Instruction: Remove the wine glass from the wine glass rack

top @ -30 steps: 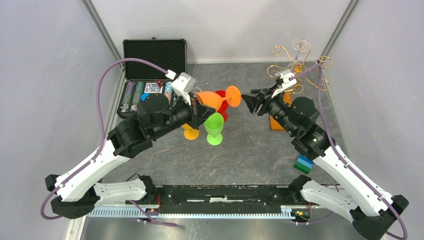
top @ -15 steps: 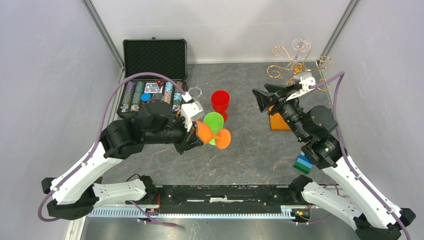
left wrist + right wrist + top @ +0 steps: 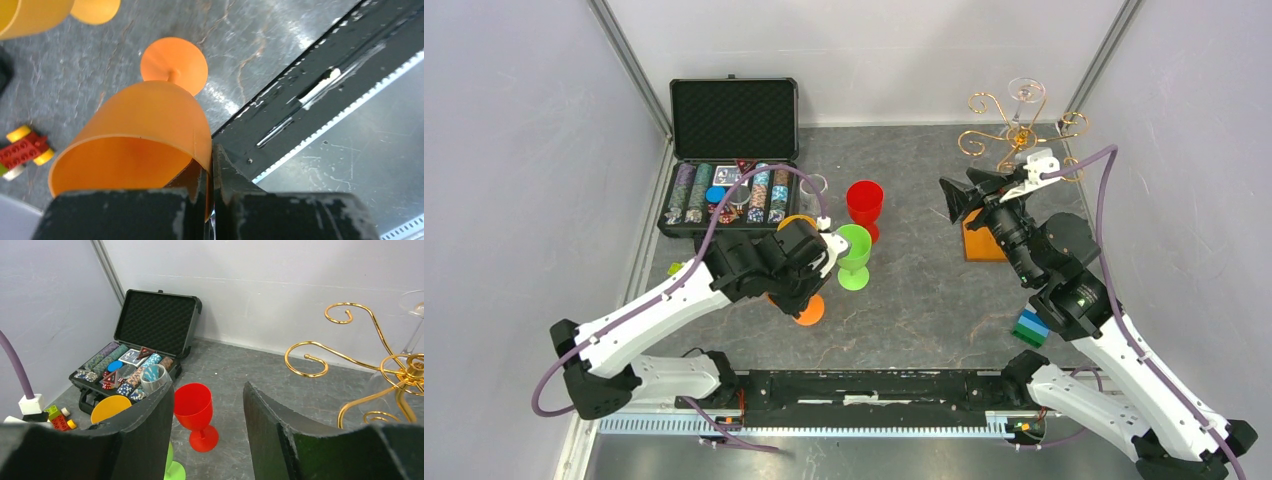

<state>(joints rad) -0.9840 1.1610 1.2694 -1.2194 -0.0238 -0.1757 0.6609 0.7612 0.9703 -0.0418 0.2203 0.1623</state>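
Lab test cell; white enclosure walls (image 3: 514,150); grey tabletop (image 3: 924,290)

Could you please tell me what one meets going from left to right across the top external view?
black chip case → orange glass → red glass → right end effector → wine glass rack

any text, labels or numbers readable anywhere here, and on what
No text is readable in any view.
Playing cards in the black chip case: printed faces too small to read.
Chips: markings blurred.
Orange glass in the left gripper: no print.
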